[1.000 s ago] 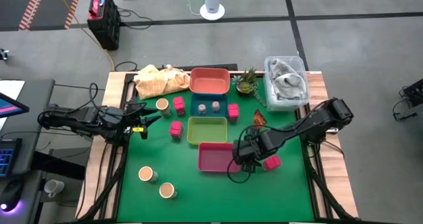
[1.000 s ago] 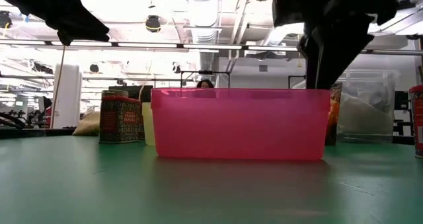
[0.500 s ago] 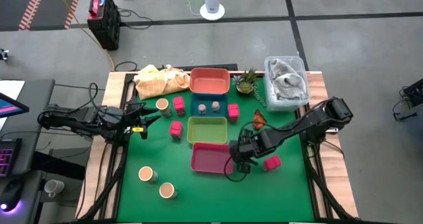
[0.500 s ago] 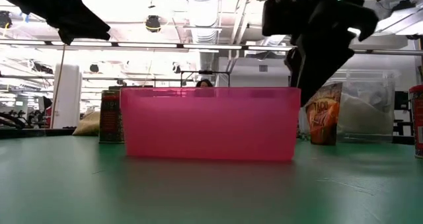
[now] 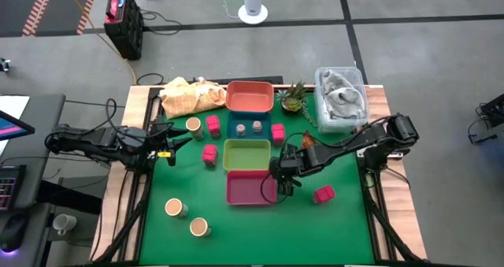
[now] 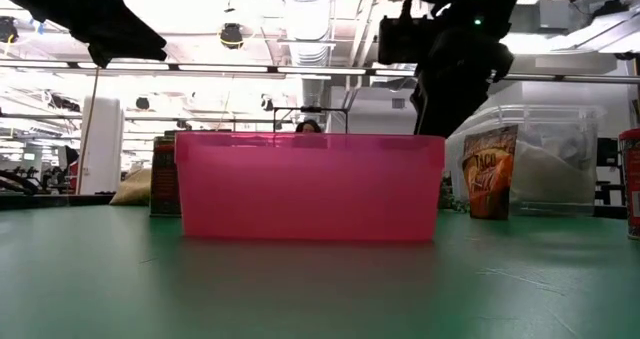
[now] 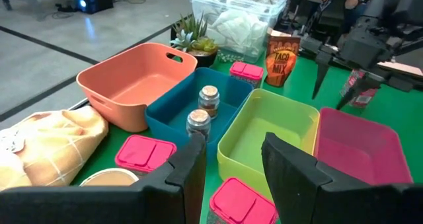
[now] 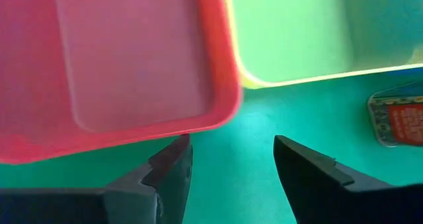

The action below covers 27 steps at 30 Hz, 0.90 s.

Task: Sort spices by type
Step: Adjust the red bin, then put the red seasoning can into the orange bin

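Green tabletop [image 5: 236, 228], grey floor beyond, right pincer [image 5: 280, 181] spread, empty, beside pink tray [image 5: 250, 188], left pincer [image 5: 175, 140] part open, far from tray.

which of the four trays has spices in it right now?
Only the blue tray, between the orange tray and the yellow-green tray: it holds two small shaker jars. The pink tray and those two hold nothing.

Two shaker jars [image 5: 248, 127] in middle tray [image 5: 250, 137]
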Each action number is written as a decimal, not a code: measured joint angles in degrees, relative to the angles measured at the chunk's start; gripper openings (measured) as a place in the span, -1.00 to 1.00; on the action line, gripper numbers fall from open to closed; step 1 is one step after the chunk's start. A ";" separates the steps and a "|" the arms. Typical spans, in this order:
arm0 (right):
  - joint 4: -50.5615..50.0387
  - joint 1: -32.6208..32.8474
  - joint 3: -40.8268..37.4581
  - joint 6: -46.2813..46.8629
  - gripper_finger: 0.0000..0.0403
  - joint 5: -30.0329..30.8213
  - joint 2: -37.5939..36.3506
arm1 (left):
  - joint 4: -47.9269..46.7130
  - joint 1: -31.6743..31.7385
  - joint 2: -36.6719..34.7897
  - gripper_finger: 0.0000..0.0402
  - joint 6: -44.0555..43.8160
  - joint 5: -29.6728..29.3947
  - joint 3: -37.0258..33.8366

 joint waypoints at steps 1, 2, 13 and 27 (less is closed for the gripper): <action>0.09 -0.30 0.00 -0.26 0.16 0.05 0.00 | -0.02 0.00 0.00 -0.32 0.15 -0.02 0.00; 0.22 -0.57 0.00 -0.43 0.16 0.13 0.00 | -0.02 0.00 -0.02 -0.32 0.32 -0.02 0.00; -8.49 -1.14 1.99 -1.43 0.16 7.42 -2.43 | 0.29 0.00 2.91 -0.32 -0.86 3.45 0.00; -0.75 -7.95 -0.61 -6.97 0.16 9.28 -2.71 | -0.97 0.13 25.15 -0.19 -7.08 10.19 7.90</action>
